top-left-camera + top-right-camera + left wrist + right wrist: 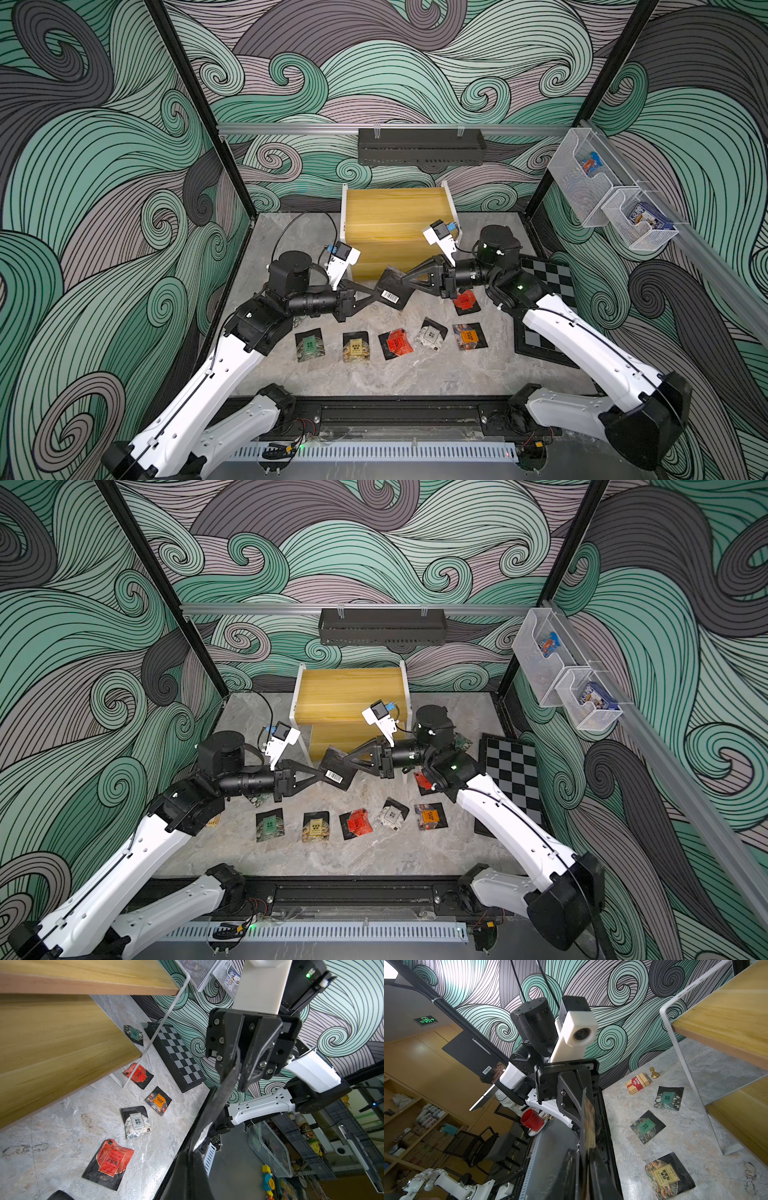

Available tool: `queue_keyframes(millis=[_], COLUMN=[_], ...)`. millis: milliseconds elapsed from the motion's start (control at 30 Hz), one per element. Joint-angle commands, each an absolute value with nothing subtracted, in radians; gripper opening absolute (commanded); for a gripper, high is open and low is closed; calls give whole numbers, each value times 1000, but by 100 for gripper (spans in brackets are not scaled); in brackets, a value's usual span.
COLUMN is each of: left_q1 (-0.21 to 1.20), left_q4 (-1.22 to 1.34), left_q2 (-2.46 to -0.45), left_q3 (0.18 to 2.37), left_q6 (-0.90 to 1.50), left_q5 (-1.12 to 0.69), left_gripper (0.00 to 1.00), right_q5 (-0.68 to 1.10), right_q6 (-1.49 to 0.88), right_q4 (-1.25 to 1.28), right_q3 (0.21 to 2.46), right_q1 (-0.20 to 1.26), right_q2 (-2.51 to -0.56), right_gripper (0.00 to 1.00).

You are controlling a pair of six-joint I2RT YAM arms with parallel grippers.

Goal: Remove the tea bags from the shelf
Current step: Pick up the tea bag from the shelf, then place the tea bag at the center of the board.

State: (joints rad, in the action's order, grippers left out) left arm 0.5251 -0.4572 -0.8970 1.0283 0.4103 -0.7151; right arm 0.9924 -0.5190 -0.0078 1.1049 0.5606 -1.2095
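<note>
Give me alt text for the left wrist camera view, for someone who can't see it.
The left gripper pinches a black tea bag edge-on, its far end inside the right gripper. Beyond, five more tea bags lie on the grey marble table beside the yellow shelf and a chessboard.

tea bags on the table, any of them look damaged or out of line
The red tea bag in the front row is crumpled, its front wrinkled and buckled. The white tea bag beside it lies skewed against the row, and its front looks puffed up.
</note>
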Motion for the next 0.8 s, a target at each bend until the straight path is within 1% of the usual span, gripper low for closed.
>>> queue_keyframes(millis=[0, 33, 100, 167, 300, 400, 667, 767], left_q1=[529, 529, 529, 529, 528, 529, 527, 526], left_q4=[-479, -492, -533, -578, -718, -808, -1013, -1081], left_q2=[-885, -885, -873, -860, -836, -824, -746, -727], left_q3=[1072, 1075, 1087, 1097, 1124, 1135, 1154, 1166], left_q6=[391, 383, 362, 345, 320, 324, 390, 416], left_q5=[-693, -683, -648, -609, -476, -373, -87, 30], left_gripper=[0, 0, 0, 0, 0, 0, 0, 0], right_q5=[1006, 997, 974, 967, 948, 930, 846, 841], right_q6=[-524, -523, -519, -516, -509, -489, -448, -448], right_q4=[13, 9, -8, -10, -20, -39, -77, -78], right_q3=[1096, 1094, 1092, 1085, 1070, 1062, 1021, 1003], right_q1=[551, 548, 531, 504, 434, 397, 365, 364], right_q2=[-1205, -1204, -1196, -1186, -1154, -1136, -1101, -1097], right_gripper=[28, 33, 48, 57, 61, 62, 63, 63])
